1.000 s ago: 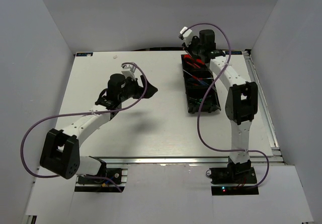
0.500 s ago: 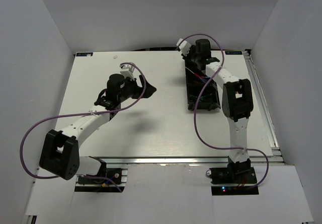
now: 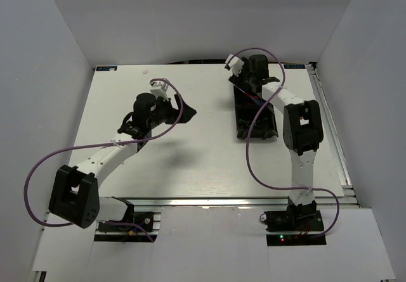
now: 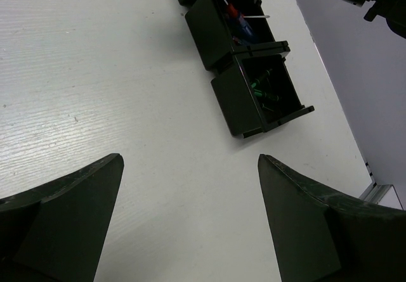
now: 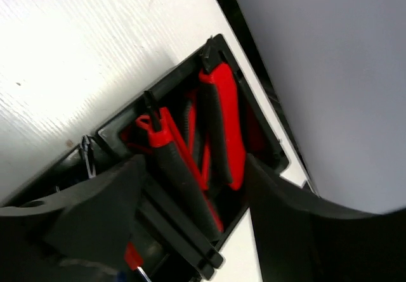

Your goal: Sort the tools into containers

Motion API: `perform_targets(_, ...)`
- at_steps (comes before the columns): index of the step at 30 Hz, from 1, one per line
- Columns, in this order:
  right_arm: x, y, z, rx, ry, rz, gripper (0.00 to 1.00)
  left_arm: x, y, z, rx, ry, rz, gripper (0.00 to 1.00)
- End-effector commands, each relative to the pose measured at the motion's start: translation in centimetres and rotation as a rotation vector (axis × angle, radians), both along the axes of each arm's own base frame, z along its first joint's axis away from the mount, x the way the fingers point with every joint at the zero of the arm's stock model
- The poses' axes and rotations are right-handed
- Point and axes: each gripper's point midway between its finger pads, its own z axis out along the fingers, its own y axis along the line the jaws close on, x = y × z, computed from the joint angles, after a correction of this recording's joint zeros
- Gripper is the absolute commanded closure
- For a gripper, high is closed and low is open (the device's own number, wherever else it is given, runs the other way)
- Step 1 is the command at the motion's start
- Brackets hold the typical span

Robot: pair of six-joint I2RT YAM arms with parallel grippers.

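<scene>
The containers are a long black tray [image 3: 260,130] of three compartments at the right of the table. My right gripper [image 3: 243,82] hangs over its far compartment [image 5: 158,85], jaws open. Red-handled pliers [image 5: 222,123] and cutters [image 5: 168,152] lie inside that compartment, the cutters' dark grips running between my spread fingers [image 5: 95,218] without being clamped. In the left wrist view the middle compartment holds blue-and-red screwdrivers [image 4: 236,17] and the near one green-handled screwdrivers [image 4: 261,90]. My left gripper [image 3: 187,112] [image 4: 189,158] hovers wide open over bare table, left of the tray.
White walls close in the table on three sides. A metal rail [image 3: 333,130] runs along the right edge beside the tray. Purple cables loop from both arms, the right one [image 3: 254,136] hanging across the tray.
My right gripper has come down over the far compartment and its jaws have opened, leaving the red-handled tool in the compartment. The left arm has hardly moved.
</scene>
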Motion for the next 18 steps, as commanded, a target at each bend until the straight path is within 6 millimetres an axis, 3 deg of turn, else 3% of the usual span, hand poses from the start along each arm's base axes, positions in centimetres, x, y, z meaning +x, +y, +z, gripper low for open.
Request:
perform_targets(1,-0.3,0.9,4.9,0.075,-0.064,0.014,0.26,-0.5,0.7,1.4,-0.01,-0.035,0.013,0.02)
perform_targets(5,-1.2,1.4,6.8,0.131,-0.024,0.012,0.15,-0.6,1.1,1.8,-0.013,-0.037,0.026,0.02)
perform_targets(8,-2.2,2.4,9.9,0.212,0.013,0.04,0.11,-0.4,1.7,2.6,-0.014,-0.041,0.041,0.02)
perform_targets(12,-6.7,4.1,12.9,0.319,0.181,0.117,0.11,-0.3,2.5,4.4,-0.028,-0.049,0.066,0.02)
perform_targets(13,-7.6,4.1,12.7,0.339,0.213,0.112,0.1,-0.3,2.8,4.5,-0.024,-0.038,0.079,0.02)
perform_targets(14,-8.9,4.0,14.2,0.379,0.22,0.116,0.11,-0.5,2.9,4.6,-0.022,-0.027,0.08,0.02)
perform_targets(15,-10.3,4.3,14.4,0.413,0.257,0.158,0.11,-0.4,3.0,5.4,-0.024,-0.038,0.079,0.02)
perform_targets(16,-11.5,4.2,13.7,0.437,0.306,0.165,0.11,-0.7,3.1,5.7,-0.023,-0.035,0.079,0.02)
perform_targets(18,-13.6,4.0,15.7,0.49,0.314,0.205,0.11,-0.7,3.2,7.0,-0.027,-0.058,0.076,0.02)
